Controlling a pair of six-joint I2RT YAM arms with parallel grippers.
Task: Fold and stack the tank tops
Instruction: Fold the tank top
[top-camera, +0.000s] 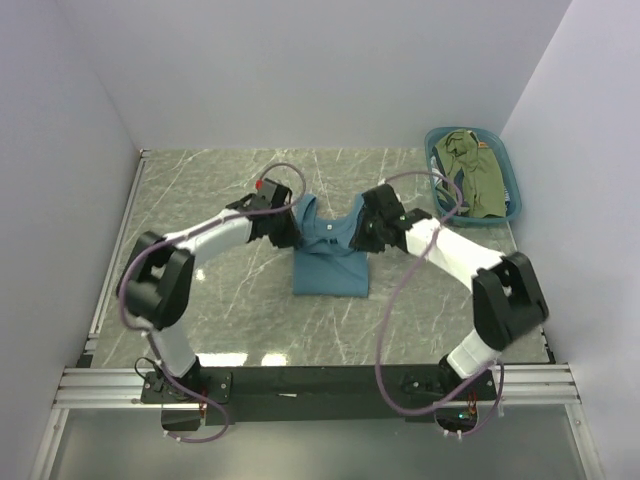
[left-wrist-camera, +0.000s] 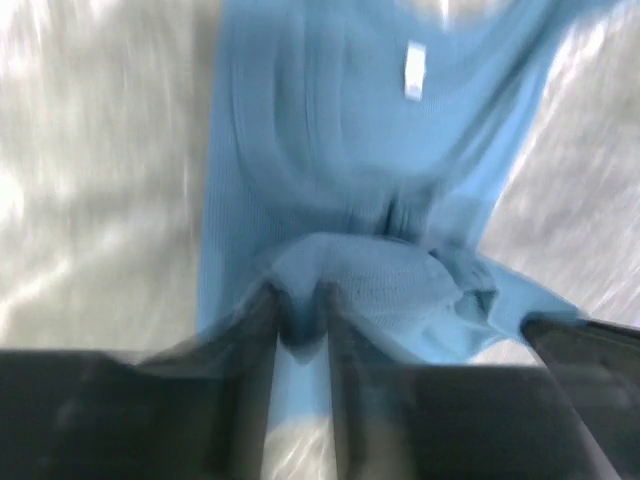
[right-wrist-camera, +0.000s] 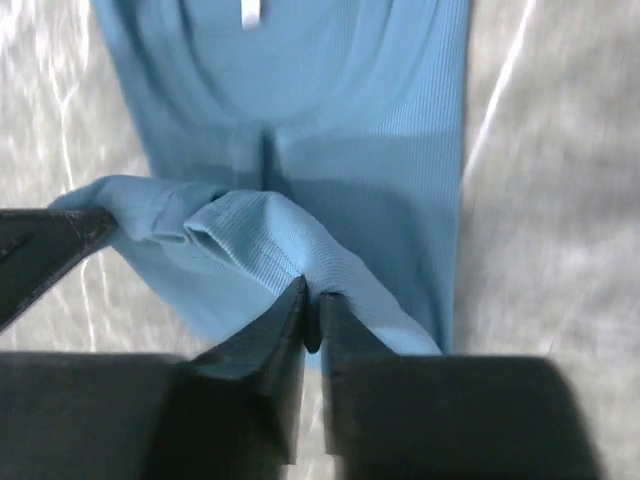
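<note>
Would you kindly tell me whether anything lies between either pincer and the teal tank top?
Nothing visible does: the left pincer and the right pincer each pinch a fold of the teal tank top, and the basket sits apart at the far right.

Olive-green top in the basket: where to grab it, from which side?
Pinch a raised fold near the middle of the olive-green tank top, coming straight down from above. It lies crumpled inside the teal basket, whose walls would likely block a sideways approach.
</note>
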